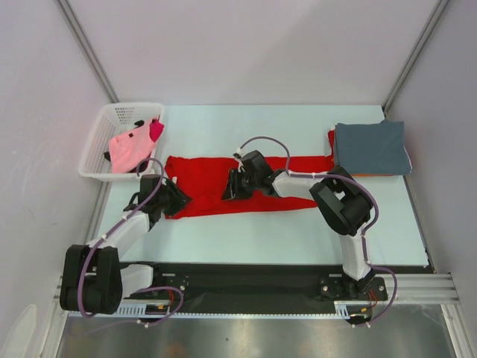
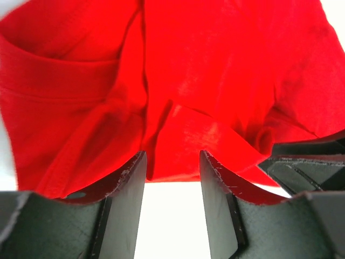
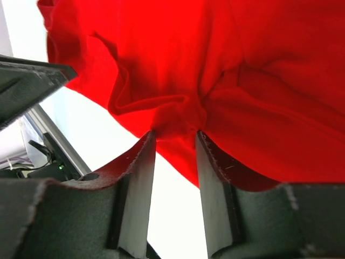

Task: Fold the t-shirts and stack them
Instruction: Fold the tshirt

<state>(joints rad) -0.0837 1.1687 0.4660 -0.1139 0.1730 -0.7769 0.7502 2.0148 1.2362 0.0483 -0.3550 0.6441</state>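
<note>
The left tool (image 2: 171,159) sits at the left end of the red shirt (image 1: 205,183). Its jaws stand a narrow way apart with the hem right at their tips. From the wrist view I cannot tell whether any cloth is actually nipped. The right tool (image 3: 175,137) reaches in over the shirt's middle, its jaws set just as narrowly. A puckered bunch of red cloth gathers at their tips, and again a firm hold cannot be confirmed.

The shirt lies flat on the tabletop (image 1: 246,239) with its long axis running left to right across the work area. The left arm commands one end and the right arm the centre. The far right end, nearest the folded grey-blue shirt (image 1: 370,147), is out of either tool's immediate reach. A fold along that axis would probably carry the left end over towards the right.

The pale tabletop looks smooth, so the cloth should slide rather than snag. There is bare surface in front of the shirt. Behind it on the left, a white basket (image 1: 93,149) holds pink shirts (image 1: 127,148), near enough to the left arm to mind when lifting.
</note>
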